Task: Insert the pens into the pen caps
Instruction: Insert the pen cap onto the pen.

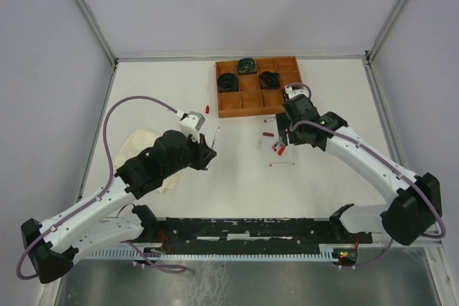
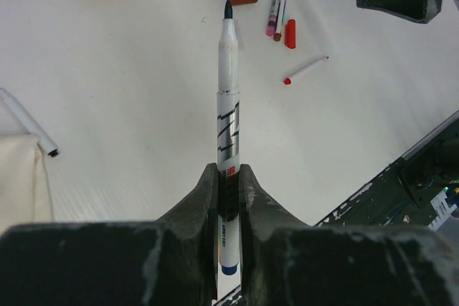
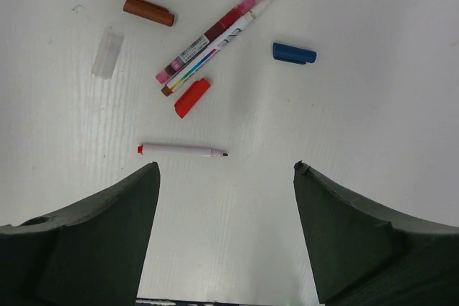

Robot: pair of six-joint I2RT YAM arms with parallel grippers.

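Note:
My left gripper (image 2: 228,173) is shut on a white pen (image 2: 228,105) with a dark tip, which points away from me above the table. My right gripper (image 3: 226,170) hangs open over a cluster on the table, holding nothing. Just ahead of its fingers lies a thin red-tipped pen (image 3: 183,150). Beyond that are a red cap (image 3: 192,97), a brown cap (image 3: 148,11), a blue cap (image 3: 294,53) and a clear cap (image 3: 107,53). A pink pen (image 3: 206,37) and a white pen (image 3: 231,34) lie side by side among them.
A wooden tray (image 1: 247,112) with dark cable bundles (image 1: 228,82) stands at the back. A cream cloth (image 1: 136,147) lies at the left, with another white pen (image 2: 29,123) beside it. A lone red cap (image 1: 207,109) lies left of the tray.

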